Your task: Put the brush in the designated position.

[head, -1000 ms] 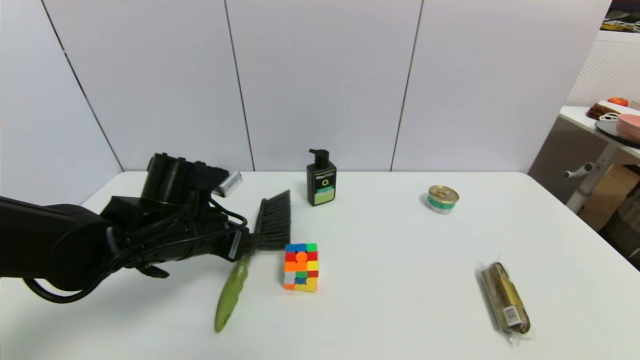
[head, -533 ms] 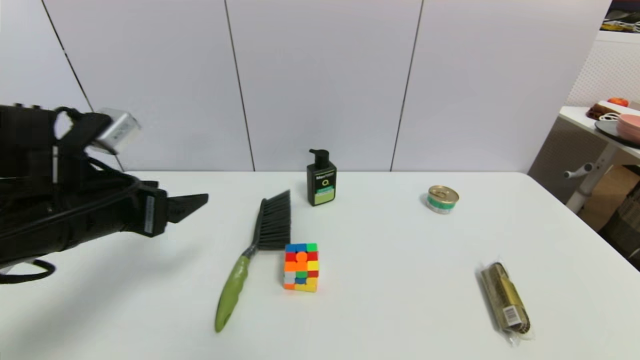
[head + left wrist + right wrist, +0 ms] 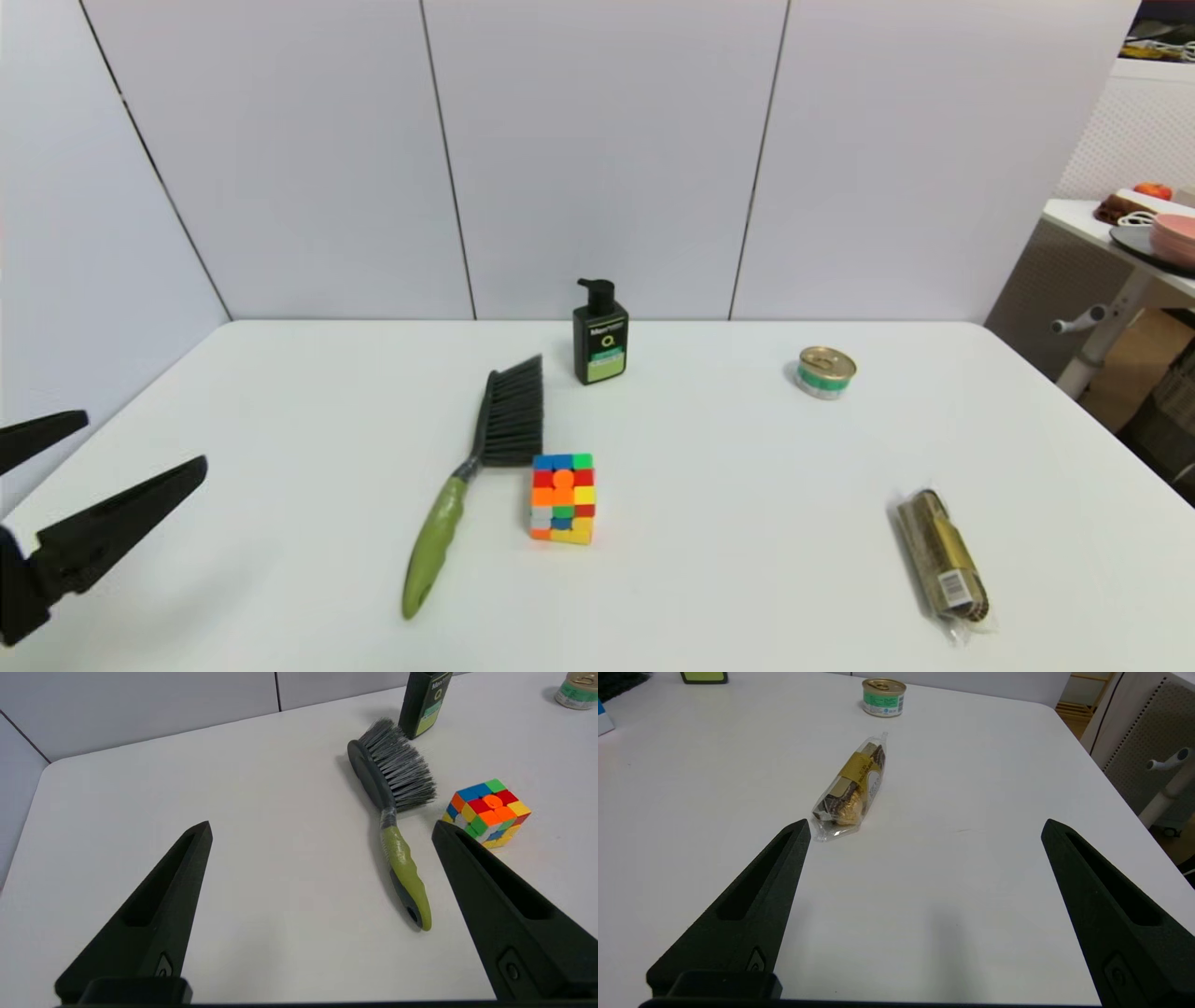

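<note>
The long hand brush with olive-green handle and dark grey bristle fan [image 3: 485, 457] lies flat on the white counter [image 3: 747, 579], left of centre, handle end toward the near edge, bristles pointing far and slightly right. Nothing holds it.

Multicoloured puzzle cube [image 3: 561, 498] sits just right of the brush, near the joint of neck and bristles; whether they touch cannot be told. Black pump bottle with green label [image 3: 599, 336] stands upright just beyond the bristle tips. Small round tin with gold lid [image 3: 826, 371] is far right, well apart from the brush. Clear-wrapped packet of gold-foil chocolates [image 3: 943, 557] lies near right.

Left pincer [image 3: 107, 457] hovers at the near left edge of the counter, fingers spread wide, empty, well apart from the brush. Right pincer [image 3: 924, 828], seen only from its own wrist camera, is also wide open and empty, over the near right part of the counter, the chocolate packet just beyond one finger.

Bare counter lies left of the brush out to the left edge, and along the near edge between the brush and the packet.
</note>
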`<action>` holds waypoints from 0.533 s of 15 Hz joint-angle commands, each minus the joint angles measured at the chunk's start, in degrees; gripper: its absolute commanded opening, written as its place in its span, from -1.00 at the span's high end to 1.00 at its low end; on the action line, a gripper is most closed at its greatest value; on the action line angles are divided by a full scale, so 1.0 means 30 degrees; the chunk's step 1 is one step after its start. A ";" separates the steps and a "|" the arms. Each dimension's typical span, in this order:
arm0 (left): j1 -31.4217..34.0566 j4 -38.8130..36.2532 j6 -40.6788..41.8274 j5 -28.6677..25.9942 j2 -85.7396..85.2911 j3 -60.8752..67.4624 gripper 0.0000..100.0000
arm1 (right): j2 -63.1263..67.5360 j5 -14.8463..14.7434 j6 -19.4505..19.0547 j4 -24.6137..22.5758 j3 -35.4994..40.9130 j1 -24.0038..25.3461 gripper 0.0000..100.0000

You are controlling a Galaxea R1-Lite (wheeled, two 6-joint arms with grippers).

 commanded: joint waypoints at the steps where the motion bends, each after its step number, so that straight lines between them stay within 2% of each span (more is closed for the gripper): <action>1: 0.1926 -0.1687 0.1313 -0.0755 -0.5516 0.3172 -1.00 | 0.0024 0.0001 -0.0026 0.0007 0.0029 0.0006 -1.00; 5: 0.3625 -0.2068 0.1753 -0.1400 -0.9353 0.5018 -1.00 | 0.0024 0.0001 -0.0026 0.0007 0.0029 0.0006 -1.00; 8: 0.3537 -0.2010 0.1899 -0.1429 -1.1141 0.6102 -1.00 | 0.0024 0.0001 -0.0026 0.0007 0.0029 0.0006 -1.00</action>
